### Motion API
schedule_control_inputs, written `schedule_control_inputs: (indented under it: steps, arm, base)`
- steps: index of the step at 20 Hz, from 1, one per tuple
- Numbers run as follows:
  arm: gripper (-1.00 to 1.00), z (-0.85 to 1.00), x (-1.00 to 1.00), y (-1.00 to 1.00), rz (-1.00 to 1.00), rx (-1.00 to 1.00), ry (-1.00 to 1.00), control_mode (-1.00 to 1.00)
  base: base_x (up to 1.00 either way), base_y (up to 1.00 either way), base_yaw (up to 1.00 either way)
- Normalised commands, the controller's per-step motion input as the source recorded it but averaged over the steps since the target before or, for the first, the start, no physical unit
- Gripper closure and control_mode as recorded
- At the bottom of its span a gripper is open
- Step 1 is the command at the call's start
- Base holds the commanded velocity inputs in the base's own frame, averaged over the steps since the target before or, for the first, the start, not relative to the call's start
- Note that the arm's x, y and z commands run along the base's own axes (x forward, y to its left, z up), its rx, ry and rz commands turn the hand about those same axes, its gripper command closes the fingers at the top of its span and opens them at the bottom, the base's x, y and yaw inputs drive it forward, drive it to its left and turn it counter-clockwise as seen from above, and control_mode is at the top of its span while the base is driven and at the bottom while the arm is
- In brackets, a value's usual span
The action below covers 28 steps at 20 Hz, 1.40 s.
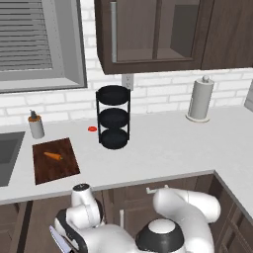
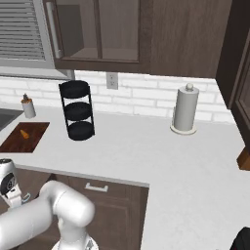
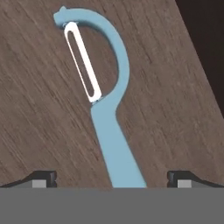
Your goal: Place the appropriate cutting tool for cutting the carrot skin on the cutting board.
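The peeler, with a light blue handle and a silvery looped blade, lies close in front of the hand camera against a grey-brown wood-grain surface. Its handle runs down between the finger tips, which stand wide apart on either side without touching it. My gripper is open. In the left base view the hand hangs low, in front of the cabinet doors below the counter edge. The dark reddish cutting board lies on the counter at the left, with the small orange carrot on it. Both also appear as board and carrot.
A black three-tier rack stands right of the board, with a small red thing beside it. A soap bottle and the sink are at the far left. A paper towel roll stands at the back right.
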Motion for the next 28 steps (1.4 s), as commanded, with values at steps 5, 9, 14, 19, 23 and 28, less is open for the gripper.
schedule_control_inputs:
  steps: [5, 9, 14, 19, 23, 28]
  arm:
    - [-1.0, -0.55, 0.0, 0.0, 0.0, -0.01, 0.0, -1.0]
    - [1.0, -0.54, 0.0, 0.0, 0.0, 0.0, 0.0, -1.0]
    - [1.0, -0.1, -0.01, 0.0, 0.0, 0.0, -0.01, -1.0]
    - [1.0, 0.11, -0.11, 0.13, -0.02, 0.0, -0.03, -1.0]
    - [1.0, 0.88, -0.58, 0.03, -0.03, 0.0, -0.13, -1.0]
    - [1.0, 1.0, -0.92, 0.0, 0.0, 0.0, -0.06, -1.0]
  base:
    - [0.0, 0.0, 0.0]
    - [0.0, 0.0, 0.0]
    - [0.0, 0.0, 0.0]
    - [0.0, 0.0, 0.0]
    - [0.0, 0.0, 0.0]
    - [0.0, 0.0, 0.0]
